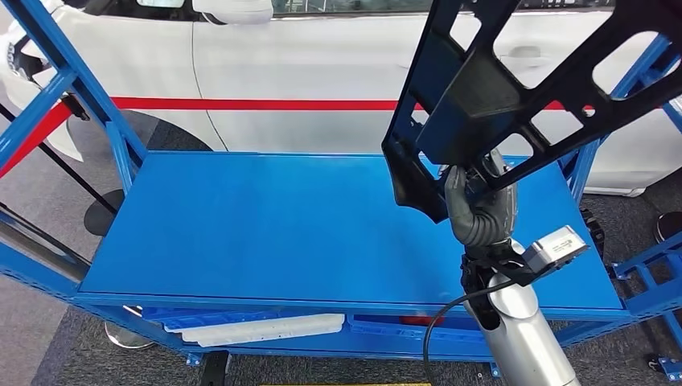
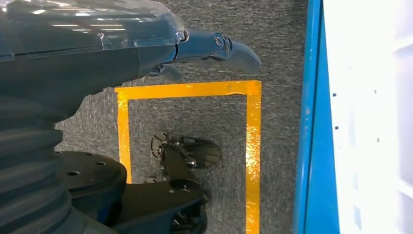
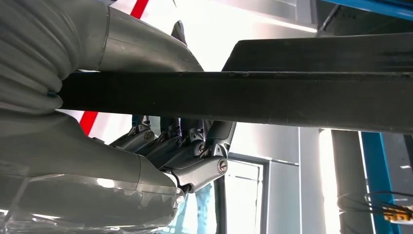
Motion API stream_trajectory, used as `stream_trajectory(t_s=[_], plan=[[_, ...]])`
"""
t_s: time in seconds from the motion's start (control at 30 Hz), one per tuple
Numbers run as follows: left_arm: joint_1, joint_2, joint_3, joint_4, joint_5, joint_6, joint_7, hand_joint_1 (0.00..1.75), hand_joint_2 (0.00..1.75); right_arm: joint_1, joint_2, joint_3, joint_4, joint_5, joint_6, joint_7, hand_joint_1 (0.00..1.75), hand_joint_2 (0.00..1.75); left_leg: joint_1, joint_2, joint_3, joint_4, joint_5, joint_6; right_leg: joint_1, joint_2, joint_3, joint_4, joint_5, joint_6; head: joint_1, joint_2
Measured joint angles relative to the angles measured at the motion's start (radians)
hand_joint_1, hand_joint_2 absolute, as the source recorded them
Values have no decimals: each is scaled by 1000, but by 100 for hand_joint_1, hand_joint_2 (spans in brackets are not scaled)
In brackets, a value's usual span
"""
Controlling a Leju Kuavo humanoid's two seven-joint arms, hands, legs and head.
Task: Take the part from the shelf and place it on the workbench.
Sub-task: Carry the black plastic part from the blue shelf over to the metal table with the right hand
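Above the blue workbench (image 1: 265, 233), the right robot hand (image 1: 474, 201) grips one black part (image 1: 499, 88); left robot hand (image 2: 214, 48) holds nothing.

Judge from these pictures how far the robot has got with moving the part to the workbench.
Done: the right hand grips the black part, lifted clear. In hand: it hangs above the blue workbench, not touching. Left: lowering and releasing it. The left hand holds nothing.

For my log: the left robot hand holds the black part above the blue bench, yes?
Not quite: the right robot hand holds the black part above the blue bench, as the head view shows.
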Motion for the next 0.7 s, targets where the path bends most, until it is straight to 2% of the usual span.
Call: stream_trajectory(t_s=[0.07,0.13,0.17,0.23,0.3,0.33,0.37,0.4,0.47,0.5,0.53,0.6,0.63,0.67,0.7], plan=[[2,1,-7,0,-8,9,5,0,175,0,2,-2,2,-2,1,-1,175,175,-2,-2,-9,8,2,-13,4,3,0,-10,3,-13,0,0],[7,3,-12,0,-12,14,10,0,175,-1,6,-3,3,-4,1,-1,175,175,0,-2,-16,15,-3,-26,2,2,-8,-17,10,-28,0,0],[9,4,-14,0,-12,16,11,0,175,-2,9,-3,3,-5,2,-1,175,175,2,-2,-24,31,-21,-33,1,0,-12,-19,16,-36,0,0],[11,5,-16,0,-12,17,13,0,175,-1,13,-3,3,-5,2,-1,175,175,8,-1,-54,118,-93,-46,0,-3,-23,-22,27,-47,0,0],[12,6,-18,0,-13,17,13,0,175,2,16,-3,3,-4,2,0,175,175,14,-1,-90,239,-163,-55,1,-5,-38,-21,39,-49,0,0],[13,6,-18,0,-13,17,13,0,175,5,16,-3,2,-4,2,0,175,175,16,-1,-92,271,-174,-58,1,-6,-46,-21,45,-48,0,0],[13,6,-18,0,-13,16,13,0,175,8,16,-3,2,-3,2,1,175,175,17,0,-76,265,-166,-59,1,-7,-55,-21,52,-46,0,0],[13,7,-19,0,-13,16,13,0,175,12,16,-3,1,-3,2,2,175,175,19,0,-40,221,-144,-59,1,-7,-62,-21,59,-44,0,0],[12,9,-19,0,-13,15,13,0,175,17,17,-4,-3,-2,2,2,175,175,19,-1,55,79,-102,-54,0,-7,-73,-22,72,-37,0,0],[11,10,-19,0,-13,14,12,0,175,18,17,-5,-6,-1,2,2,175,175,16,-1,88,25,-89,-49,0,-7,-76,-24,80,-31,0,0],[11,11,-19,0,-13,14,11,0,175,20,18,-6,-8,-1,2,2,175,175,13,-2,104,-7,-85,-44,-1,-7,-77,-27,87,-25,0,0],[12,11,-19,0,-13,13,9,0,175,27,19,-7,-11,-1,2,2,175,175,6,-3,99,-18,-74,-33,-1,-7,-75,-38,105,-10,0,0],[13,11,-19,0,-13,13,8,0,175,33,19,-9,-11,-1,2,1,175,175,9,-2,95,-23,-66,-25,-2,-6,-76,-40,110,-3,0,0],[13,11,-19,0,-13,13,7,0,175,41,19,-11,-11,-1,1,1,175,175,10,-1,91,-28,-54,-16,-2,-6,-80,-36,101,2,0,0],[14,11,-19,0,-13,13,5,0,175,48,19,-14,-10,-1,1,0,175,175,11,1,83,-33,-41,-6,-1,-5,-89,-16,74,5,0,0]])
